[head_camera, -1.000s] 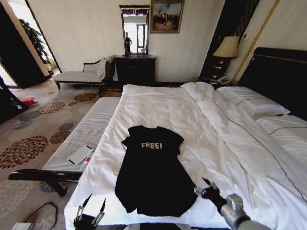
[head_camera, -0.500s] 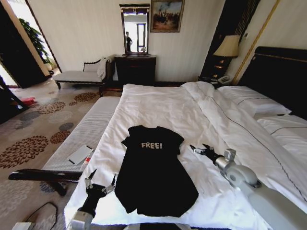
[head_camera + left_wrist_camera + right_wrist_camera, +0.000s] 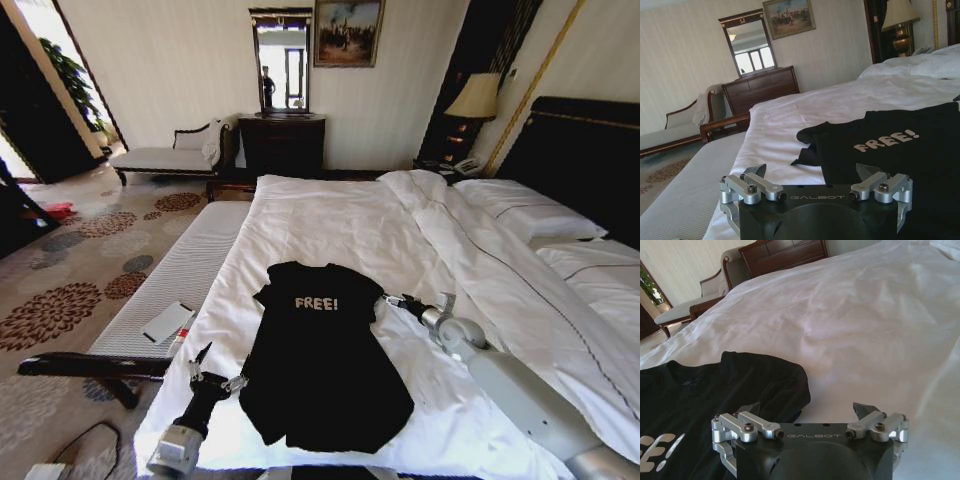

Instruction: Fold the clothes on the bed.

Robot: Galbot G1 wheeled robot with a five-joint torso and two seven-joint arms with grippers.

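Head view had your left pincer (image 3: 218, 371) and right pincer (image 3: 393, 299) gaping beside the T-shirt (image 3: 318, 360) — a shallow pinch risked grabbing duvet (image 3: 330, 225).

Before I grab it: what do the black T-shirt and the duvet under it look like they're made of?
T-shirt: soft matte knit, probably cotton jersey; it lies limp and flat, sleeve edges curling. "FREE!" looks like a flat white print. Duvet: smooth white woven fabric with a faint sheen, likely cotton; shallow soft wrinkles suggest padding beneath. Both should bunch easily.
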